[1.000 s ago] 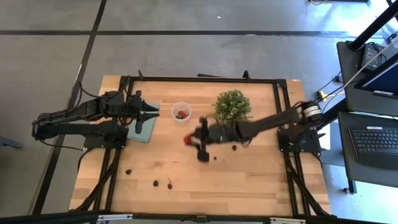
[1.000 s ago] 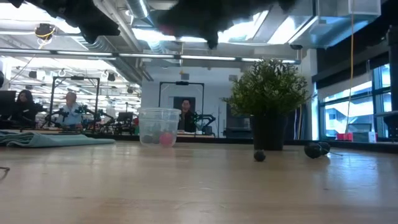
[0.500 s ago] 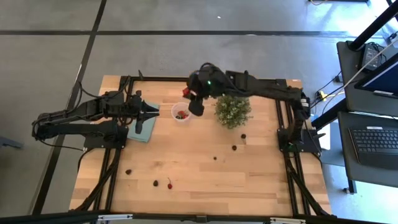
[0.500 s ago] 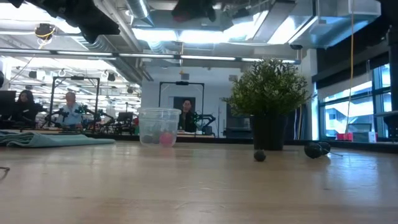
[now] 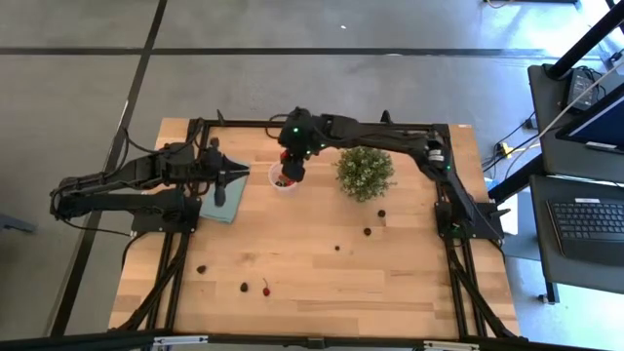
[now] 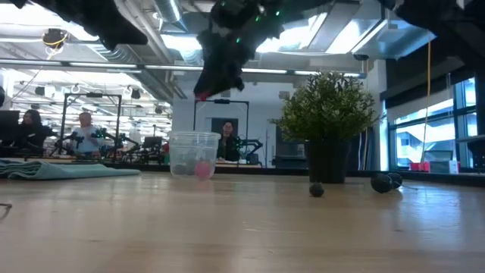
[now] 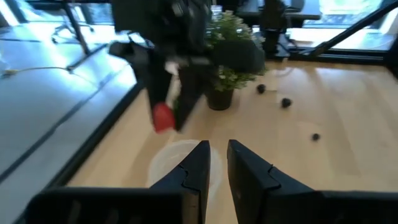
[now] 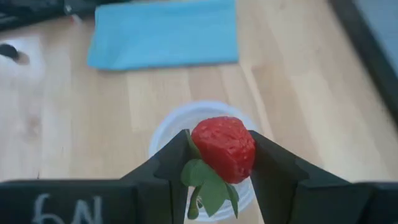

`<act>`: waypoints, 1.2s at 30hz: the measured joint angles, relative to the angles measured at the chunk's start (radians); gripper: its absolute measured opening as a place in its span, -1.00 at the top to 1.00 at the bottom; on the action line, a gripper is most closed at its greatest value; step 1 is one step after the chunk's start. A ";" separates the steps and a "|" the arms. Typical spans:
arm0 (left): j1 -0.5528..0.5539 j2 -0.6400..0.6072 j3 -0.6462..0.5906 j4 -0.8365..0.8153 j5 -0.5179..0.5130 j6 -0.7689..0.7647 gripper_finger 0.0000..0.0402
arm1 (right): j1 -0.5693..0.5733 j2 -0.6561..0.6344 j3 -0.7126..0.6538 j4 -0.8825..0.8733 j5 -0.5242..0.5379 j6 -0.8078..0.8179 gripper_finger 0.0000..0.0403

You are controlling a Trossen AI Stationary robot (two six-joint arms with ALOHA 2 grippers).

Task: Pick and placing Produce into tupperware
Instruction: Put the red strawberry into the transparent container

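Note:
My right gripper (image 5: 289, 172) hangs over the small clear cup (image 5: 282, 179) at the far middle of the table and is shut on a red strawberry (image 8: 224, 148). The cup stands on its base and holds a few fruit pieces (image 6: 201, 170). In the low view the strawberry (image 6: 201, 95) is well above the cup's rim (image 6: 194, 136). My left gripper (image 5: 234, 176) waits, shut and empty, over the teal cloth (image 5: 225, 202), left of the cup. Loose dark berries (image 5: 368, 231) and a red piece (image 5: 265, 290) lie on the table. My right gripper pinches the strawberry by its two sides (image 8: 247, 149) between the two fingers, near their free ends. The fingers point down, slanting toward the table's left. The strawberry is lifted clear above the cup's opening (image 8: 163, 129), and its green leaves (image 8: 208, 183) show beside it.
A bushy potted plant (image 5: 365, 173) stands right of the cup. Dark berries (image 5: 381, 214) lie near the plant and at mid table (image 5: 337, 247); others lie near the front left (image 5: 201, 268), (image 5: 244, 288). People sit in the room beyond the table (image 6: 85, 130).
My right gripper has carried the strawberry from mid table toward the far edge and to the left, over the cup. It has stayed shut on the strawberry.

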 joint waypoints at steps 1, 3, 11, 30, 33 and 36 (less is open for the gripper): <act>0.000 0.000 0.000 0.000 -0.012 0.002 0.77 | 0.000 0.014 0.000 0.003 -0.007 0.008 0.31; 0.000 0.000 0.000 0.000 -0.032 0.003 0.78 | 0.000 0.041 0.000 0.007 -0.016 0.023 0.31; 0.000 0.000 0.000 0.000 -0.052 0.004 0.79 | 0.000 0.125 0.000 0.006 -0.018 0.021 0.31; 0.000 0.000 0.000 0.000 -0.053 0.001 0.57 | 0.000 0.148 -0.011 0.005 -0.018 0.022 0.28; 0.000 0.000 0.000 0.000 -0.053 0.001 0.54 | 0.000 0.148 -0.011 0.005 -0.018 0.022 0.28; 0.000 0.000 0.000 0.000 -0.052 -0.006 0.51 | 0.000 0.148 -0.011 0.004 -0.018 0.022 0.24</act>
